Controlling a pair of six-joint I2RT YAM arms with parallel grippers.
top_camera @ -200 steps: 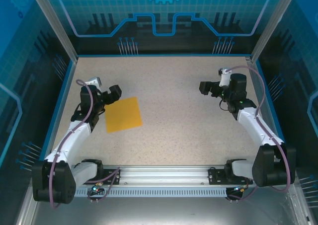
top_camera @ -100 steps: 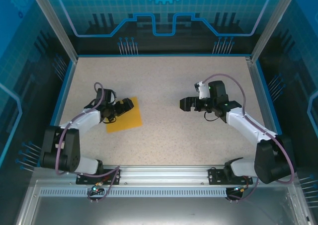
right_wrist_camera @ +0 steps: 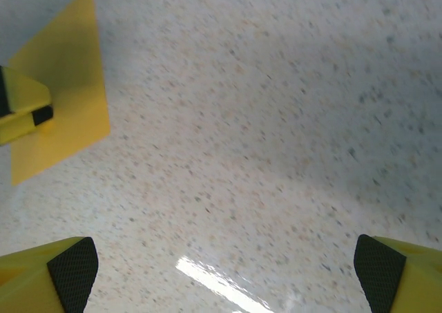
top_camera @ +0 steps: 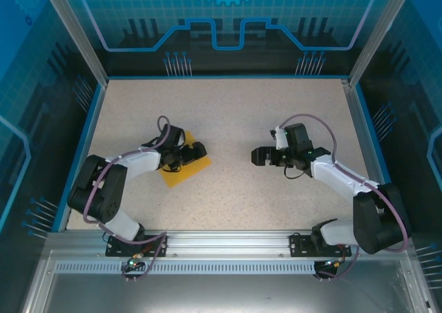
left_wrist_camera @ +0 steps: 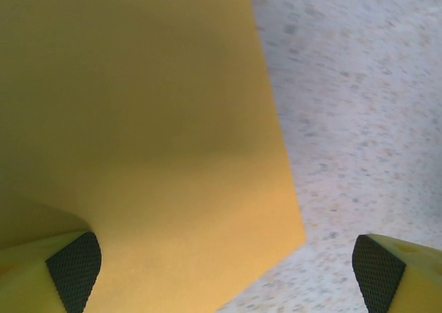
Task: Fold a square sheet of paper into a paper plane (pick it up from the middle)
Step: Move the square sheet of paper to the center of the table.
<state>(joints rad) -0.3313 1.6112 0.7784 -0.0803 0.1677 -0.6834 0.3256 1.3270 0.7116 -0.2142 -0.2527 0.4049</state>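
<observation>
The square sheet of paper [top_camera: 182,173] is orange-yellow and lies flat on the speckled table, turned like a diamond, left of centre. My left gripper [top_camera: 194,154] hovers low over its right part, open. In the left wrist view the sheet [left_wrist_camera: 138,140] covers the left side, and its corner falls between the wide-apart fingertips [left_wrist_camera: 72,268] of the left gripper [left_wrist_camera: 226,275]. My right gripper [top_camera: 256,156] is open over bare table to the right of the sheet, pointing at it. From the right wrist, the sheet [right_wrist_camera: 65,85] lies far at the upper left, beyond the right gripper [right_wrist_camera: 226,275].
The speckled table [top_camera: 228,112] is boxed in by a blue rim [top_camera: 90,126] and transparent walls. A metal rail [top_camera: 221,242] carrying both arm bases runs along the near edge. A yellow finger of the left gripper [right_wrist_camera: 24,109] rests over the sheet in the right wrist view.
The left gripper has swung right and down across the sheet, which has turned and slid slightly rightward. The right gripper has come in leftward and lower. Both stayed open.
</observation>
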